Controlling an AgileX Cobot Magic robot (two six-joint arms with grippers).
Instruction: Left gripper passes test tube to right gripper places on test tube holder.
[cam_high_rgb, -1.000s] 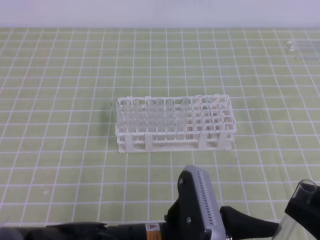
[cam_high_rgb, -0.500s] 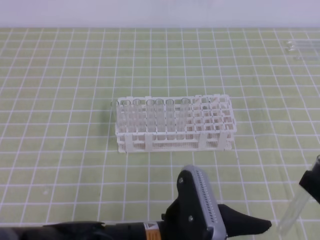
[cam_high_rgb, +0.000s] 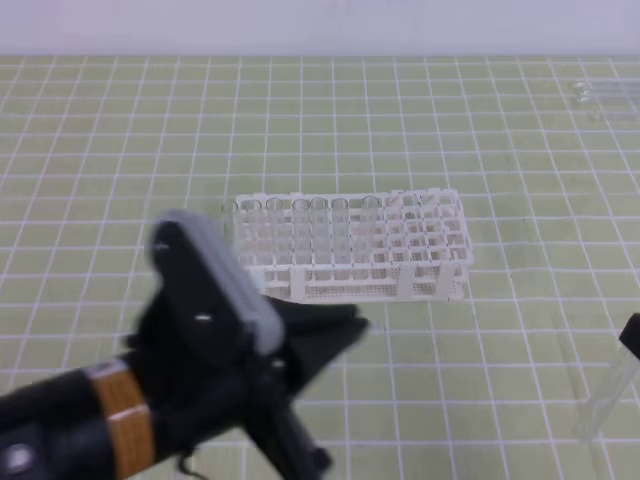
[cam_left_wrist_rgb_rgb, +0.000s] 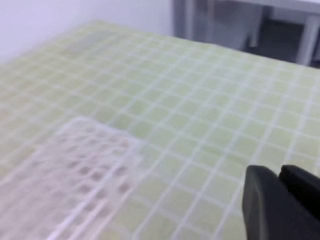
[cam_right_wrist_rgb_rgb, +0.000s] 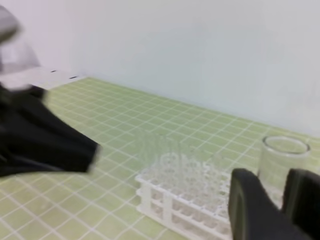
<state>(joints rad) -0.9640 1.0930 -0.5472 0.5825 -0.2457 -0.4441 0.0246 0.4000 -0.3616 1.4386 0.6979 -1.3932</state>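
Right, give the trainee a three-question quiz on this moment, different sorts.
1. True or false: the left gripper holds the test tube.
2. In the exterior view, which end of the test tube holder carries the stored tubes? A left, B right.
3. Fill in: the test tube sits between the jaws of the ___ gripper.
Key: 1 false; 2 A; 3 right gripper.

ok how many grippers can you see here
2: the left gripper hangs in front of the test tube holder on the left; the right gripper is at the far right edge, jaws around the test tube.
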